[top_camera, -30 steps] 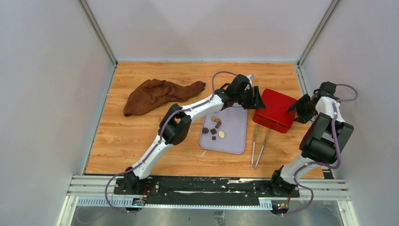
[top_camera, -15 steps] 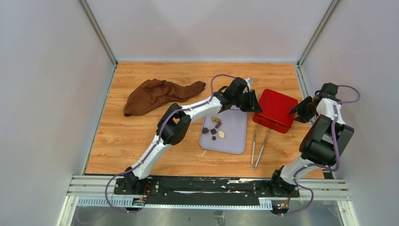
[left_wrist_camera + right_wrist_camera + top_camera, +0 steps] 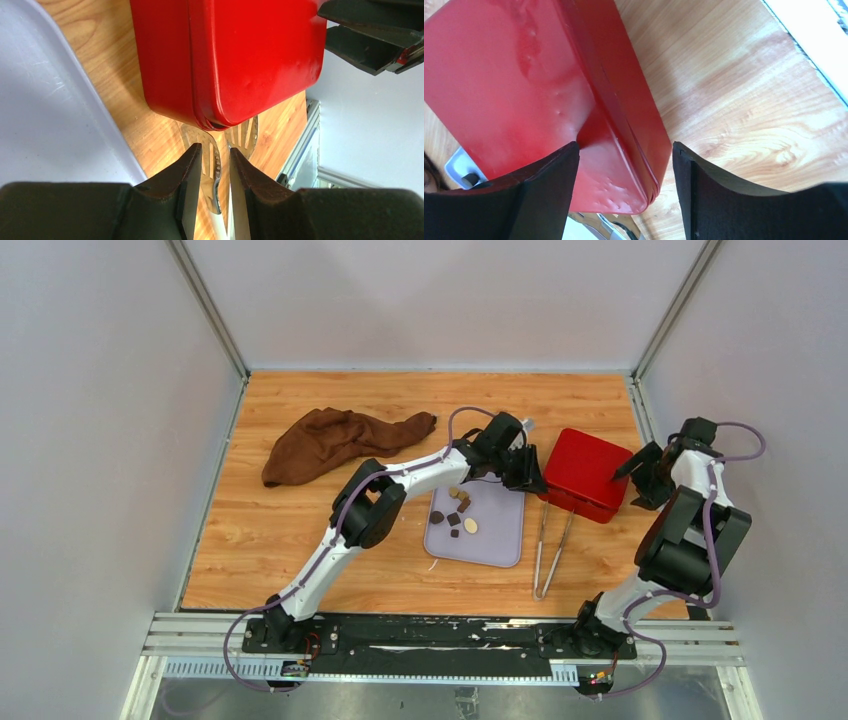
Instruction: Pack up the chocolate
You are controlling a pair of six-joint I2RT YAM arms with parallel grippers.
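Observation:
Several small chocolate pieces [image 3: 457,510], dark brown, tan and cream, lie on the left half of the lavender tray [image 3: 497,530]. A closed red box [image 3: 585,472] sits to the right of the tray. My left gripper [image 3: 530,478] hovers at the box's left edge, over the tray's far right corner. In the left wrist view it [image 3: 216,147] is empty, its jaws only a narrow gap apart. My right gripper [image 3: 632,472] is open at the box's right edge. In the right wrist view it [image 3: 624,145] has the box's corner [image 3: 624,165] between its jaws.
Metal tongs [image 3: 552,545] lie on the wood right of the tray, tips under the box's near edge [image 3: 247,134]. A brown cloth [image 3: 335,440] lies at the far left. Grey walls close in both sides and the back.
My left gripper has drawn back from the box's far left corner toward the near side, along the box's left edge. The right gripper has barely moved.

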